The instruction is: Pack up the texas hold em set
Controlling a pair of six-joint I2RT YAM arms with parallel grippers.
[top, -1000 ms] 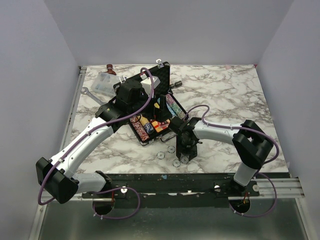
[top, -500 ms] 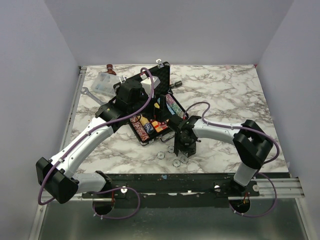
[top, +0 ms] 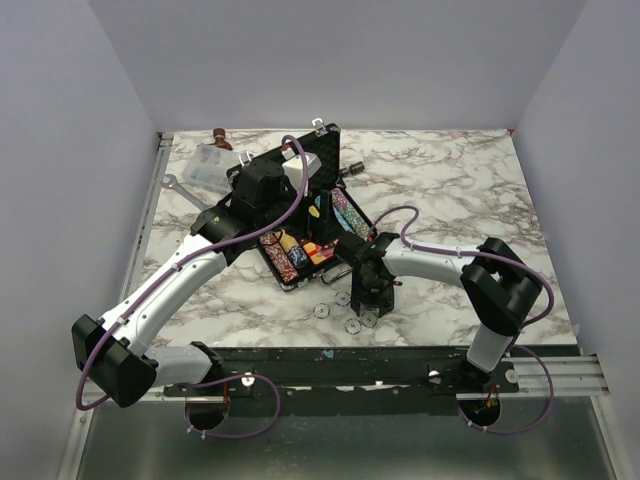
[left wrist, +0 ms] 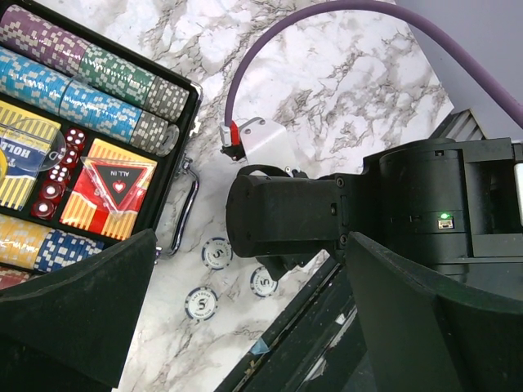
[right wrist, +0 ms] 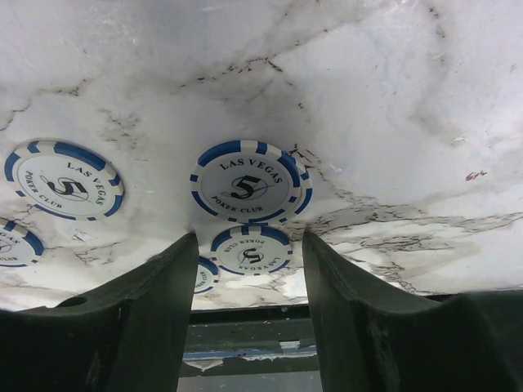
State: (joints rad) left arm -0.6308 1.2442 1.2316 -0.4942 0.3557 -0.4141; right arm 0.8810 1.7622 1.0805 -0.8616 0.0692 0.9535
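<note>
Right fingers (right wrist: 139,327), half apart and empty, hover over loose chips (right wrist: 249,181) on the near counter (right wrist: 425,98); left fingers (left wrist: 82,310) gape wide, empty. The case (top: 325,160) looks mostly filled but lies open.

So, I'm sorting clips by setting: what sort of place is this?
Likely a robot test cell: plain white panels enclose a marble-patterned table, with two arms bolted to a metal rail.

The left arm (top: 170,280) and the right arm (top: 430,262) have white links and black joints. A purple cable (top: 290,205) runs along each. One black wrist housing (left wrist: 482,188) shows a green light (left wrist: 444,219). The fingers (right wrist: 147,318) are black.
</note>
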